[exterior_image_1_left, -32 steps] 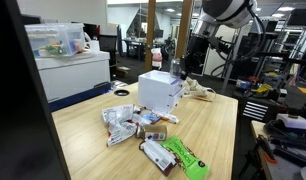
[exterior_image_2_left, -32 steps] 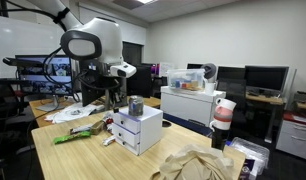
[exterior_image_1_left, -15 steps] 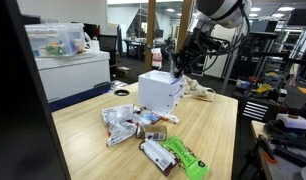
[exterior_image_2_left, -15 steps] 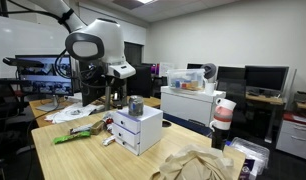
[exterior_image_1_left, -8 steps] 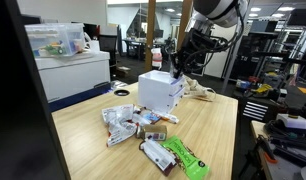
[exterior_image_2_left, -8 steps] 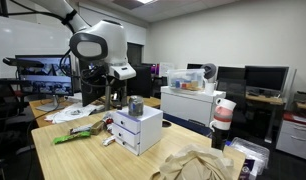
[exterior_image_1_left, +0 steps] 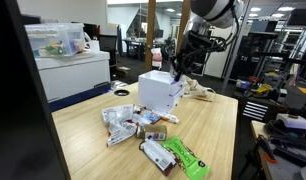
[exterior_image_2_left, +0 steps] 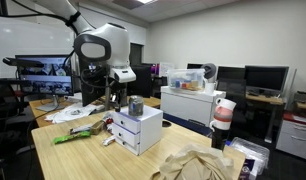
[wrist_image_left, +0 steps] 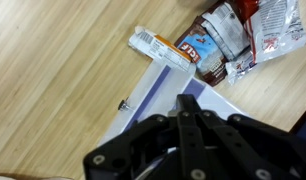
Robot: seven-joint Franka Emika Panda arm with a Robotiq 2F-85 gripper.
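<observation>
The gripper (exterior_image_1_left: 178,70), clenched with nothing visible between its fingers, hangs just above the far right edge of the white drawer box (exterior_image_1_left: 160,92) mid-table (exterior_image_1_left: 218,120), where I judge a slow, vertical approach clear of the 1 dark cup (exterior_image_2_left: 135,105) on top works best.

The arm (exterior_image_2_left: 93,45) is made up of rounded white segments joined by dark grey rings, with dark cables (exterior_image_1_left: 219,36) run alongside it. The tool (wrist_image_left: 190,103) is finished in matt black, with angular links, round pivot pins and two slim fingers (wrist_image_left: 183,118).
</observation>
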